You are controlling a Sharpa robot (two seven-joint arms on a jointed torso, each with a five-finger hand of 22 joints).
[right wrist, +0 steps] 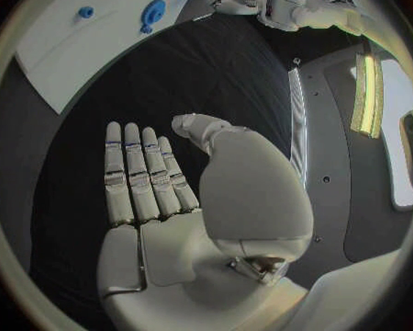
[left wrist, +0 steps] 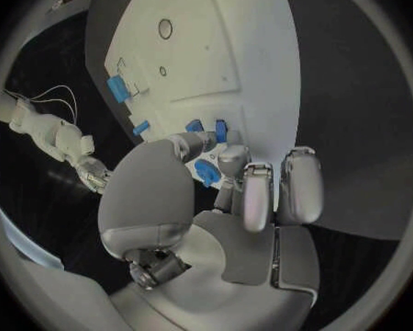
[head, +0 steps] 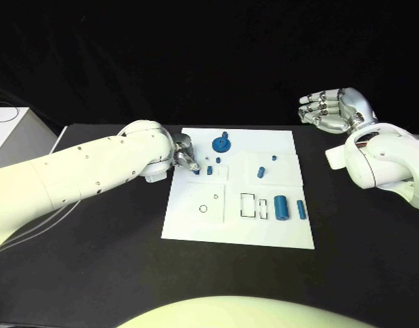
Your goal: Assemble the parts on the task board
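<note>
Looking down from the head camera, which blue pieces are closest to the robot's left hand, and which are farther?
From the left hand:
1. Small peg, right at its fingers, board's left edge.
2. Round knob, far edge of the board.
3. Long cylinder, near right part of the board.

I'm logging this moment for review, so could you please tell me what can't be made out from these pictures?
- Head view: the left hand is visible at a small blue peg; how firm its grasp is cannot be made out.
- Left wrist view: a blue part sits between the fingers, mostly covered; its shape is unclear.
- Head view: the small parts on the task board are too small to make out in fine detail.
</note>
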